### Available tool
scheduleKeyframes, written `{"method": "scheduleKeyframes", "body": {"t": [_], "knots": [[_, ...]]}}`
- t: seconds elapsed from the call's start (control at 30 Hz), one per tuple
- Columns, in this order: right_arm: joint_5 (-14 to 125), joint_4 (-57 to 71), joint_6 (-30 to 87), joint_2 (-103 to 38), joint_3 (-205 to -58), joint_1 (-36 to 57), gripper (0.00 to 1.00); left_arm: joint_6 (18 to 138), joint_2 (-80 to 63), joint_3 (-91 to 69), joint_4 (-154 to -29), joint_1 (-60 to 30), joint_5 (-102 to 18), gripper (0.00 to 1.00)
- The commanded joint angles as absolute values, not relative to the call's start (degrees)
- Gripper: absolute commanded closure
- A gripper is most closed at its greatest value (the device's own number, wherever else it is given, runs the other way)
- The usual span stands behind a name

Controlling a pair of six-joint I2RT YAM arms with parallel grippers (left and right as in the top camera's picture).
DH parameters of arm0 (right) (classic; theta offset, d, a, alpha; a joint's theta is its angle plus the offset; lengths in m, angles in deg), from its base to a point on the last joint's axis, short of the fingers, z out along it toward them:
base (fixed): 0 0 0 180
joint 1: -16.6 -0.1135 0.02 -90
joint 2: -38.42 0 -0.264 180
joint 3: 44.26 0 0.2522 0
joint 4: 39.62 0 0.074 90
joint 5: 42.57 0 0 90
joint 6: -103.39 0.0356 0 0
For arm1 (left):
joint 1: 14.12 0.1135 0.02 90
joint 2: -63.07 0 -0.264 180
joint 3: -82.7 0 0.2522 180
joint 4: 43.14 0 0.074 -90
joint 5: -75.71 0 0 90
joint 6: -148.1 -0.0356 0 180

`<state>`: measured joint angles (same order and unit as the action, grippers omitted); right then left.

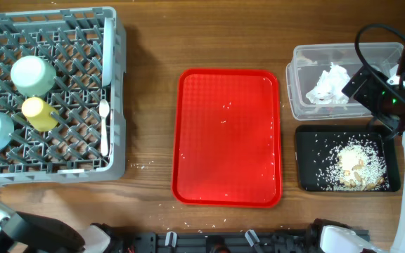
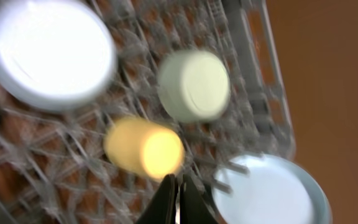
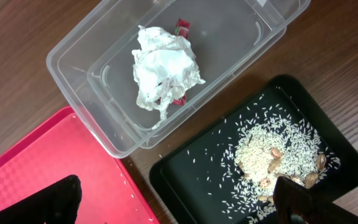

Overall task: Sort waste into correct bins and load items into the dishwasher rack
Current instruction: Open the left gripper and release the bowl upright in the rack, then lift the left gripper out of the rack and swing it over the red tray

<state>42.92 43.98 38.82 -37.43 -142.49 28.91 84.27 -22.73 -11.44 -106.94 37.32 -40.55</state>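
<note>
I am holding my left gripper (image 2: 178,190) over the grey dishwasher rack (image 2: 257,74). Its two fingers are pressing together, and nothing is between them. The picture from that wrist is coming out blurry. A small yellow cup (image 2: 145,146) is lying in the rack, just past the finger tips. A pale green bowl (image 2: 194,84) is sitting near the cup. A pale blue dish (image 2: 272,190) is sitting on the other side, and a bigger pale round dish (image 2: 48,53) is sitting further off. From above, a white plastic spoon or fork (image 1: 105,126) is lying in the rack by its right wall. I cannot tell which of the two it is.

I am holding my right gripper (image 3: 176,186) wide open, with nothing in it. It is hanging above the edge of the clear tub (image 3: 73,68) next to the black tray (image 3: 191,180).

The crumpled white tissue (image 3: 163,68) is lying inside the clear tub. The red snack wrapper (image 3: 182,26) is peeking out from under the tissue. The rice (image 3: 260,146) is sitting in a heap in the black tray, with brown food bits (image 3: 272,165) in it, and loose grains are lying all around the heap. The red tray is lying in the middle of the wooden table (image 1: 153,42), between the rack and the two bins.
</note>
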Motion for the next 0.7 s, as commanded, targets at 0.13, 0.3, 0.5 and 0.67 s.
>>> {"method": "scheduleKeyframes", "body": {"t": [0.13, 0.3, 0.5, 0.67], "knots": [[43.2, 43.8, 39.0, -37.1, -143.1, 28.9, 0.0, 85.1, -21.2, -11.6, -127.3, 27.8, -57.2, 0.96], [43.2, 43.8, 39.0, -37.1, -143.1, 28.9, 0.0, 76.0, -21.2, -11.6, -131.8, 16.8, -64.2, 0.91], [43.2, 43.8, 39.0, -37.1, -143.1, 28.9, 0.0, 71.9, -21.2, -11.6, -134.3, 3.4, -64.2, 0.88], [43.2, 43.8, 39.0, -37.1, -143.1, 28.9, 0.0, 70.3, -21.2, -11.6, -134.0, -12.8, -60.9, 0.71]]}}
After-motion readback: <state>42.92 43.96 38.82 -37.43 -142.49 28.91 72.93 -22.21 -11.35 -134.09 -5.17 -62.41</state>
